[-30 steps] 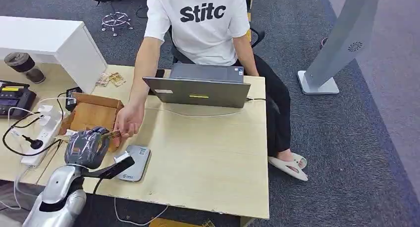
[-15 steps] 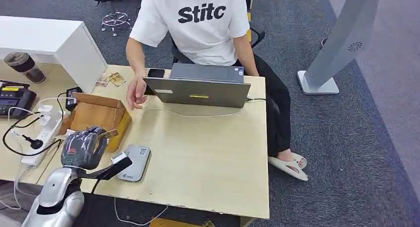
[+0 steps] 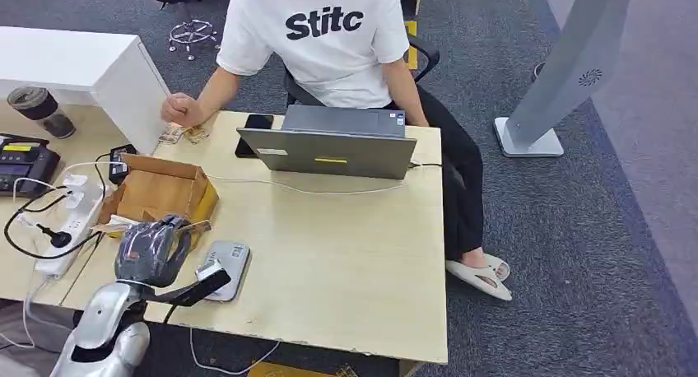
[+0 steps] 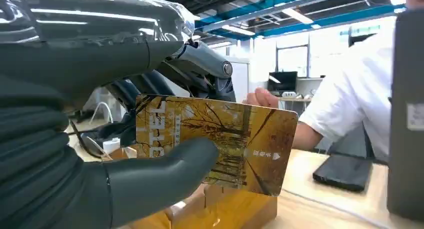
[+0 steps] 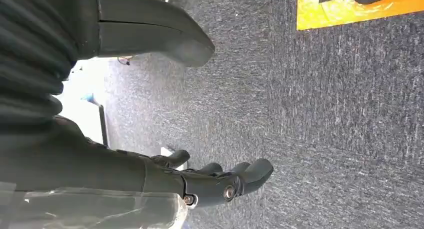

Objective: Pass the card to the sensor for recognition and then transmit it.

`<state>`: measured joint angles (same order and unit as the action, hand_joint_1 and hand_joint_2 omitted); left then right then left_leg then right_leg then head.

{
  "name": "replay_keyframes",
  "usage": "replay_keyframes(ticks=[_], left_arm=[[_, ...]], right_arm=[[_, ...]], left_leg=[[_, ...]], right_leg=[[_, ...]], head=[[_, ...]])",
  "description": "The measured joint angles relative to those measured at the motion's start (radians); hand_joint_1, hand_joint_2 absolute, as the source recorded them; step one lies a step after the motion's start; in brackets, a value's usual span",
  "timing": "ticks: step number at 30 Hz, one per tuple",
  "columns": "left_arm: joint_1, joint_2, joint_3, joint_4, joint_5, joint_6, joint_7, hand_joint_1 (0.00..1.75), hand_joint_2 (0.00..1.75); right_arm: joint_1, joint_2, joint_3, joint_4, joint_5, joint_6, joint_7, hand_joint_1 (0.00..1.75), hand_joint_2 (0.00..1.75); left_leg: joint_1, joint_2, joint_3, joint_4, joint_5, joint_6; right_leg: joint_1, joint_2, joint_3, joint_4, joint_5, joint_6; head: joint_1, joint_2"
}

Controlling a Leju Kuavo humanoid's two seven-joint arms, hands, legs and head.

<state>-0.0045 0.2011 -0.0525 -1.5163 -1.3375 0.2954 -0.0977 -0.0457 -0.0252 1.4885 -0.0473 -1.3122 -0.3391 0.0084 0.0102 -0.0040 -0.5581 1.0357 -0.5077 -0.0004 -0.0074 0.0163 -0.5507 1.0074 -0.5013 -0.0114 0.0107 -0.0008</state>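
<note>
Pale wood forms the surface (image 3: 346, 253), with grey carpet beyond it and a seated person in a white shirt (image 3: 325, 31) at the far side behind a grey laptop (image 3: 329, 151). At the near left corner we see our left hand (image 3: 152, 247) raised over the surface, thumb and fingers pinching a golden card (image 4: 220, 144). The card stands on edge, its long axis pointing away from the hand towards the right. The grey card sensor (image 3: 222, 270) lies flat just beside the hand, slightly to its right and nearer the edge. We judge the card must swing down and right to meet it. Our right hand (image 5: 210, 181) hangs over the carpet, fingers loosely apart, holding nothing.
</note>
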Motion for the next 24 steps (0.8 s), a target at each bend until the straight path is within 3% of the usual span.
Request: replay_keyframes(ticks=[14, 24], left_arm=[[0.026, -0.029, -0.077, -0.008, -0.018, -0.084, 0.002, 1.75, 1.75], [0.051, -0.075, -0.096, 0.028, -0.018, -0.100, 0.006, 1.75, 1.75]], right_arm=[[-0.009, 0.002, 0.002, 0.007, -0.013, 0.013, 0.017, 0.00, 1.75], [-0.023, 0.002, 0.007, 0.011, -0.016, 0.020, 0.019, 0.00, 1.75]], left_leg=[[0.000, 0.000, 0.000, 0.000, 0.000, 0.000], [0.000, 0.000, 0.000, 0.000, 0.000, 0.000]], right_leg=[[0.000, 0.000, 0.000, 0.000, 0.000, 0.000], [0.000, 0.000, 0.000, 0.000, 0.000, 0.000]], head=[[0.000, 0.000], [0.000, 0.000]])
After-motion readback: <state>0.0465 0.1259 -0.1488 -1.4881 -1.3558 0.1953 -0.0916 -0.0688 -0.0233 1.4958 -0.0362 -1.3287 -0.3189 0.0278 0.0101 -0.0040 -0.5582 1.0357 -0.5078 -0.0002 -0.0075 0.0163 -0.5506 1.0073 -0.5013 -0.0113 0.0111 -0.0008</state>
